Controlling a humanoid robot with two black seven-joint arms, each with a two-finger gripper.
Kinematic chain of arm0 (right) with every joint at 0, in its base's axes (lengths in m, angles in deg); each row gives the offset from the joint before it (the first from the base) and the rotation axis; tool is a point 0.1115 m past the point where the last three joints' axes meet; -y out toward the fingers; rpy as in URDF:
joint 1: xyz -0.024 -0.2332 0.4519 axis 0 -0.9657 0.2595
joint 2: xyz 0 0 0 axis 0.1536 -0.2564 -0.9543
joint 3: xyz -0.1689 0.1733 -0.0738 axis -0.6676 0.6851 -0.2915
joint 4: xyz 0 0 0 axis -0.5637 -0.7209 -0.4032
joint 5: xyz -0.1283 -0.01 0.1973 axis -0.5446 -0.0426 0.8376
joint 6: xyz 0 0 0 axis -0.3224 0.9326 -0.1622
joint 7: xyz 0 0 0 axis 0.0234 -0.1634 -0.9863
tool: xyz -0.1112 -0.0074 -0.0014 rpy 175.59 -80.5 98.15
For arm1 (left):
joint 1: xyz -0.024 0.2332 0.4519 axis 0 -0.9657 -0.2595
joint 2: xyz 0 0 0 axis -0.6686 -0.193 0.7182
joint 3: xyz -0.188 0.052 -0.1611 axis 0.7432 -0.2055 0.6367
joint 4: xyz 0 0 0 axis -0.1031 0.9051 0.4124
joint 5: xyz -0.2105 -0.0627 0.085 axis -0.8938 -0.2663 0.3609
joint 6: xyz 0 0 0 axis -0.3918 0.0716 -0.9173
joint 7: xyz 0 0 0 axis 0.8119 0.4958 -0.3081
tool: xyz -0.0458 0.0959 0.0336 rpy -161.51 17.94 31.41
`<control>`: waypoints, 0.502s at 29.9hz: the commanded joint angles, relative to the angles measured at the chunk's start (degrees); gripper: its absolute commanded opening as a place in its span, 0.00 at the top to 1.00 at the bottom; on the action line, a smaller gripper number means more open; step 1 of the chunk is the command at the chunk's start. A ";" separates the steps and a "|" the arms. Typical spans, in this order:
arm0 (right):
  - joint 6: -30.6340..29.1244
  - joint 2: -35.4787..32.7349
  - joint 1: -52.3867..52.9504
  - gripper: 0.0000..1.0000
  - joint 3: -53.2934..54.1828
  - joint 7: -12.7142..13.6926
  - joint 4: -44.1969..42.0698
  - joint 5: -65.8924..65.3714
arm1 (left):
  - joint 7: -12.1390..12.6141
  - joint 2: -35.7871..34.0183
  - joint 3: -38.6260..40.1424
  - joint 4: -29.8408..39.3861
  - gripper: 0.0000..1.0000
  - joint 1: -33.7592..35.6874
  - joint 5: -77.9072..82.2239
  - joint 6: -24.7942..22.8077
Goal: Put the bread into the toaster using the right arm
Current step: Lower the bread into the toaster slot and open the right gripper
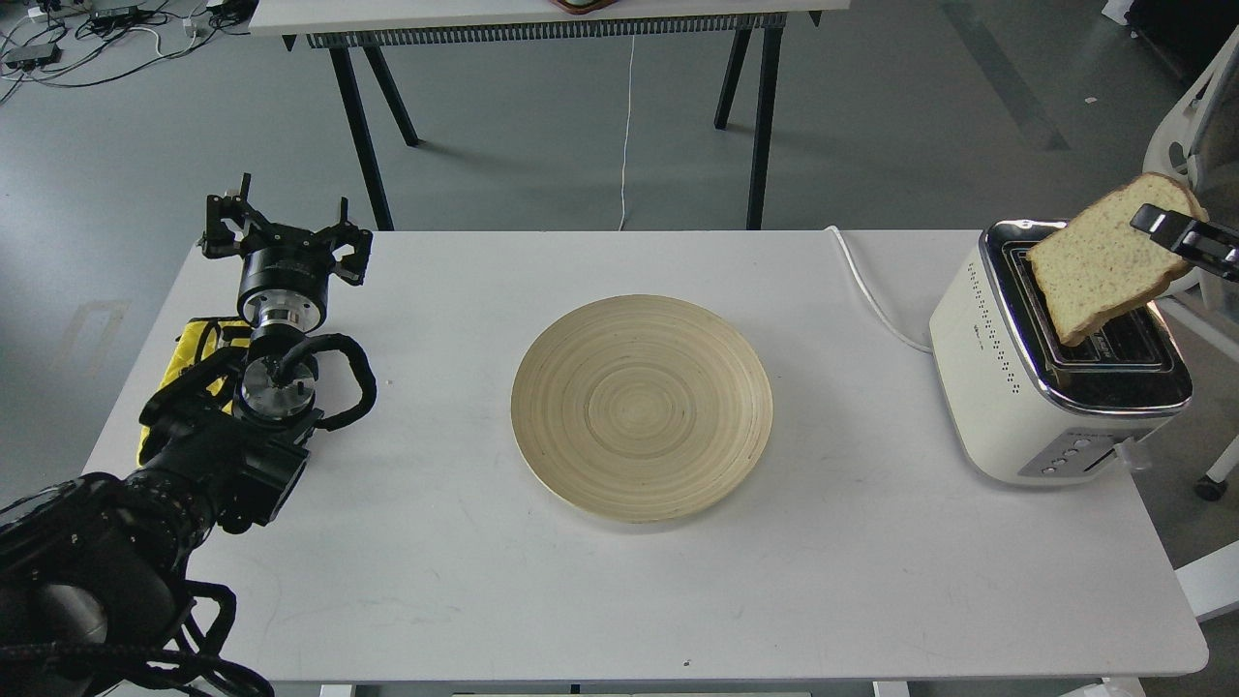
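Observation:
The bread (1103, 259), a pale speckled slice with a brown crust, hangs tilted just above the toaster's slots. My right gripper (1162, 225) comes in from the right edge and is shut on the slice's upper right corner; only its black fingertips show. The cream-white toaster (1016, 387) with a chrome top stands at the table's right end, its two black slots empty. My left gripper (284, 237) rests at the table's far left, fingers spread open and empty.
A round bamboo plate (641, 407) lies in the middle of the white table (871, 581). The toaster's white cord (866, 290) runs off the back edge. A yellow object (189, 353) lies under my left arm. A white chair (1186, 184) stands at the right.

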 commanded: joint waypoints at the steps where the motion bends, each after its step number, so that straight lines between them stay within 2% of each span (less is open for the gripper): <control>1: -0.01 0.29 -0.20 0.99 -0.30 0.01 -0.15 -0.10 | 0.00 0.00 0.00 0.00 0.00 -0.01 0.00 0.00; 15: -0.01 1.52 -1.17 0.99 -0.39 0.09 -1.20 -0.10 | 0.00 0.00 0.00 0.00 0.00 -0.01 0.00 0.00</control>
